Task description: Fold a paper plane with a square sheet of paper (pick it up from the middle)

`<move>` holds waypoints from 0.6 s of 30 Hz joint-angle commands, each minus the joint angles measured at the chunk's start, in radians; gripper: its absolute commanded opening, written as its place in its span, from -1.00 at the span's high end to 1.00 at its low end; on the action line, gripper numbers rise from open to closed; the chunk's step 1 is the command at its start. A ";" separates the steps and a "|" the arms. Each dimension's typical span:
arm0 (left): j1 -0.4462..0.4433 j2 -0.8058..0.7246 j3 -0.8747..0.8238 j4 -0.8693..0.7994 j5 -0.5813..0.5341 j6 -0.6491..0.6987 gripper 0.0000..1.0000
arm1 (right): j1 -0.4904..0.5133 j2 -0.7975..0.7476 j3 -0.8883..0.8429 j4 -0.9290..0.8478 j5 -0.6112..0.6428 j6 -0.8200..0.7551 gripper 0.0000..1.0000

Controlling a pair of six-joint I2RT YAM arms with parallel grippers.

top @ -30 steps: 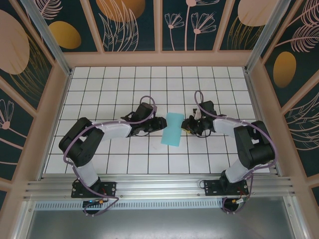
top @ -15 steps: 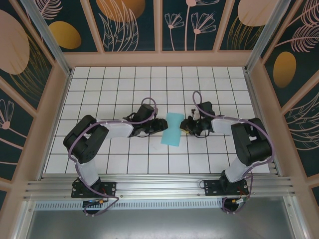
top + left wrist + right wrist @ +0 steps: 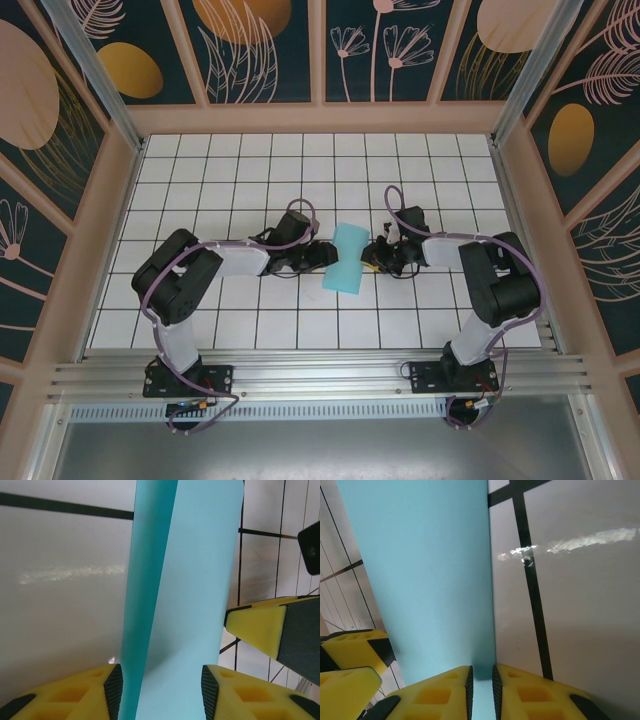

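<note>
Figure: white grid-tiled table (image 3: 200, 180). The thin light-turquoise square sheet of paper (image 3: 346, 258), doubled into a strip, lies between both claws, long axis running away from the bases. The right gripper (image 3: 481, 682) is nearly closed, pinching one long edge. The left gripper (image 3: 160, 682) is about half open, straddling the opposite edge.

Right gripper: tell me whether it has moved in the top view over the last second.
Yes, slightly: the right gripper has edged left across the grid lines toward the square sheet of paper.

The white surface (image 3: 200, 180), ruled with dark grid lines, carries a folded light-turquoise sheet of paper (image 3: 346, 258) near its middle, one edge perhaps lifted.
</note>
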 commanded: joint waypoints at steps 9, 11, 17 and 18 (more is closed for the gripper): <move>0.005 0.042 0.029 0.056 0.105 -0.005 0.06 | 0.008 0.048 -0.015 0.014 -0.004 -0.011 0.56; 0.005 0.053 0.036 0.060 0.121 -0.008 0.06 | 0.009 0.049 -0.015 0.013 -0.002 -0.013 0.56; 0.005 0.046 0.031 0.077 0.123 -0.016 0.06 | 0.007 0.049 -0.014 0.009 0.002 -0.017 0.56; 0.005 0.046 0.028 0.091 0.132 -0.020 0.07 | 0.007 0.048 -0.014 0.011 0.002 -0.017 0.56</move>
